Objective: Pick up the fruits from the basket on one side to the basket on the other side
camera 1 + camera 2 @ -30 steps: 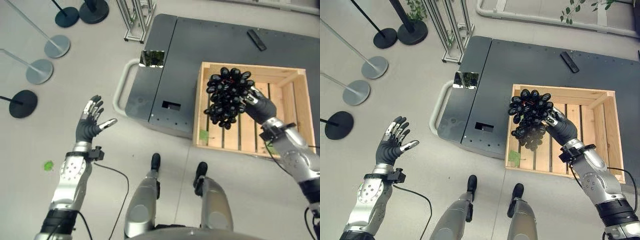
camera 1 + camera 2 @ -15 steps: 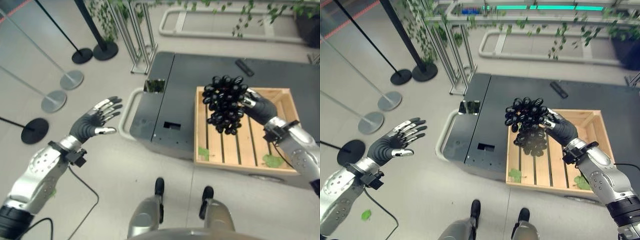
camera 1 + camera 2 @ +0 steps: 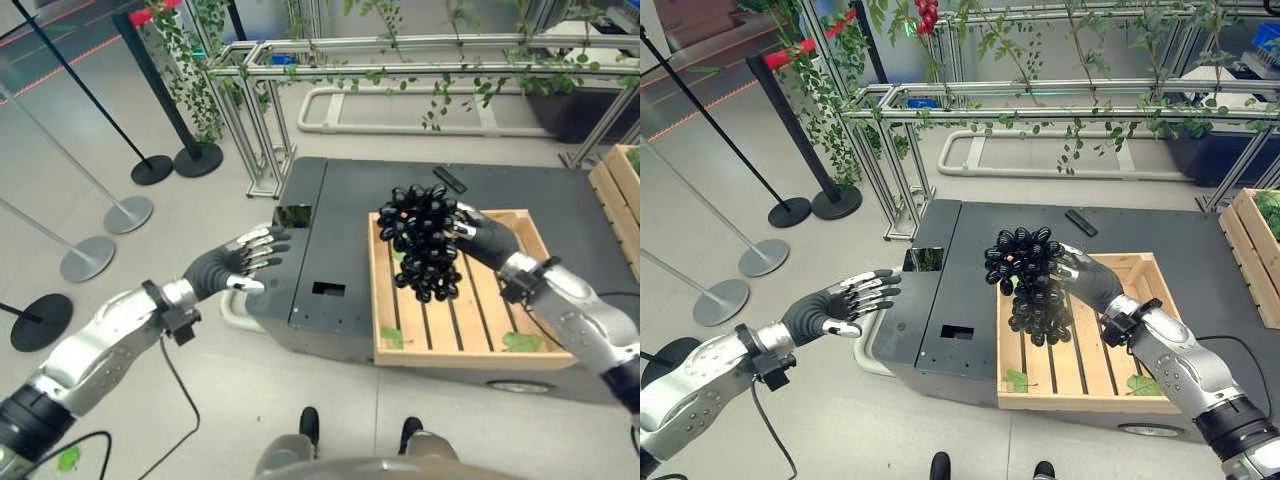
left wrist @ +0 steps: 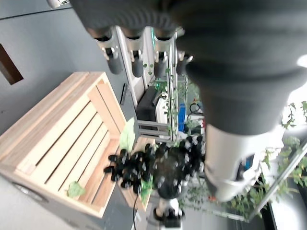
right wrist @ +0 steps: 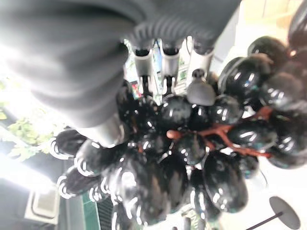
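holding a bunch of dark grapes, the right hand has its fingers and thumb curled round the top of the cluster; the right wrist view shows the dark fingertips pressed in among the berries and the reddish stem. the bunch hangs in the air above the left half of the wooden crate, clear of its slats. the crate stands on the right part of a low dark grey cart, and a few green leaves lie on its slatted floor. a small black remote-like object lies on the cart top behind the crate. a second wooden crate shows at the right edge.

the left hand hovers over the floor just beside the cart's left edge, near its pale handle bar, fingers straight and spread, touching nothing. stanchion bases stand on the grey floor to the left, and metal frames with trailing green plants run behind the cart.
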